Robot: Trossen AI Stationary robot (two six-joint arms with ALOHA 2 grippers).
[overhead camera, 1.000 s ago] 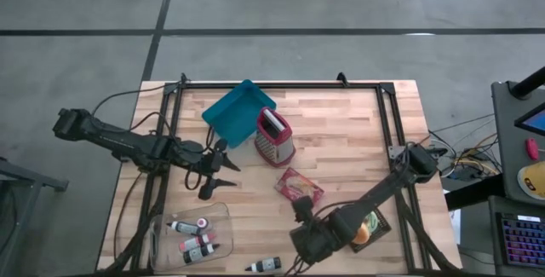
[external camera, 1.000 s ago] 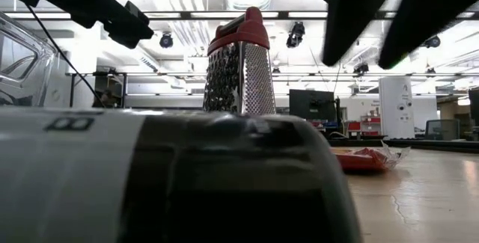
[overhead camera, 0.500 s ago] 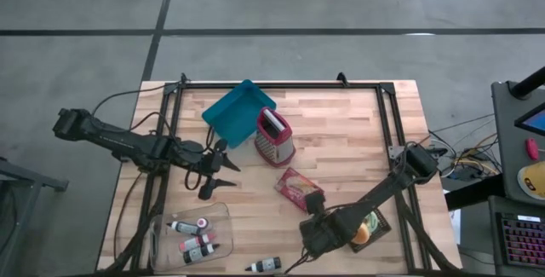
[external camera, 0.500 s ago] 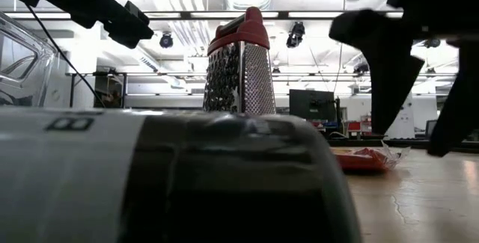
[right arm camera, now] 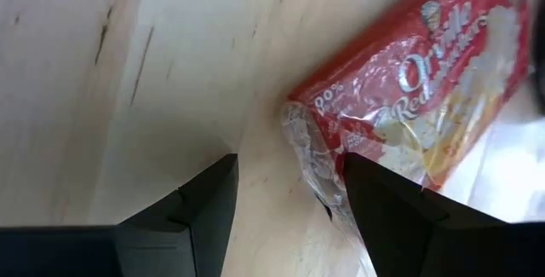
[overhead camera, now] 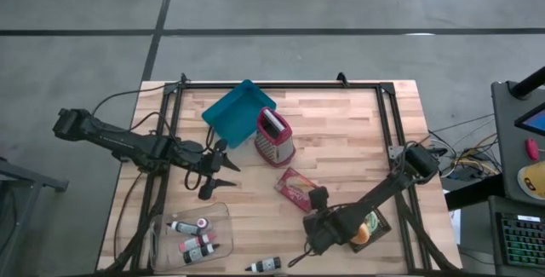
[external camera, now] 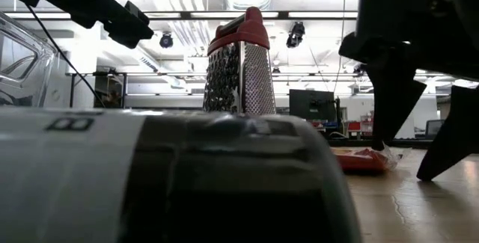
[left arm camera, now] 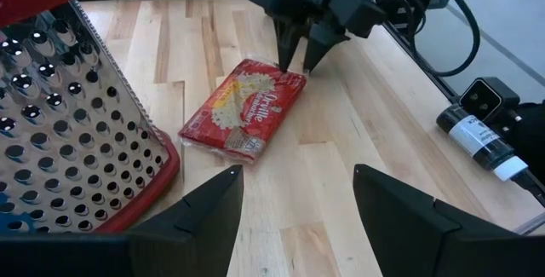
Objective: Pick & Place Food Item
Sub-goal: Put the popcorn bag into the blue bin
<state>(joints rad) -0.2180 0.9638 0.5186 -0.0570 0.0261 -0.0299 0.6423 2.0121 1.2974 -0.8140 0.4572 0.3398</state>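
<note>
A red food packet (overhead camera: pixel 295 187) lies flat on the wooden table (overhead camera: pixel 341 132), just near of a red-topped metal grater (overhead camera: pixel 274 137). My right gripper (overhead camera: pixel 317 199) points steeply down at the packet's near sealed end (right arm camera: pixel 312 153). It is open, with one finger (right arm camera: pixel 387 204) over the packet's clear seal and the other (right arm camera: pixel 200 200) over bare wood. In the left wrist view its fingertips (left arm camera: pixel 286 62) stand at the packet's (left arm camera: pixel 243 111) far end. My left gripper (overhead camera: pixel 220 167) hangs open left of the grater, with nothing between its fingers. My right gripper comes at the packet's near sealed end (left arm camera: pixel 296 76) from above, slanting. Its open fingers stand low on either side of that end's corner. I cannot tell whether a fingertip touches the wrapper. The packet lies flat on the table.
A teal tray (overhead camera: pixel 238 110) lies behind the grater. A clear tub (overhead camera: pixel 191 233) with small bottles sits at the near left. A loose bottle (overhead camera: pixel 264 265) lies by the near edge and fills the low view's foreground (external camera: pixel 150 176). An orange item on a dark card (overhead camera: pixel 369 226) lies under the right arm.
My right gripper has come down and moved toward the packet's near end, tipping to point more steeply down. Its fingertips now stand close above the table at the packet. The packet has not moved.
</note>
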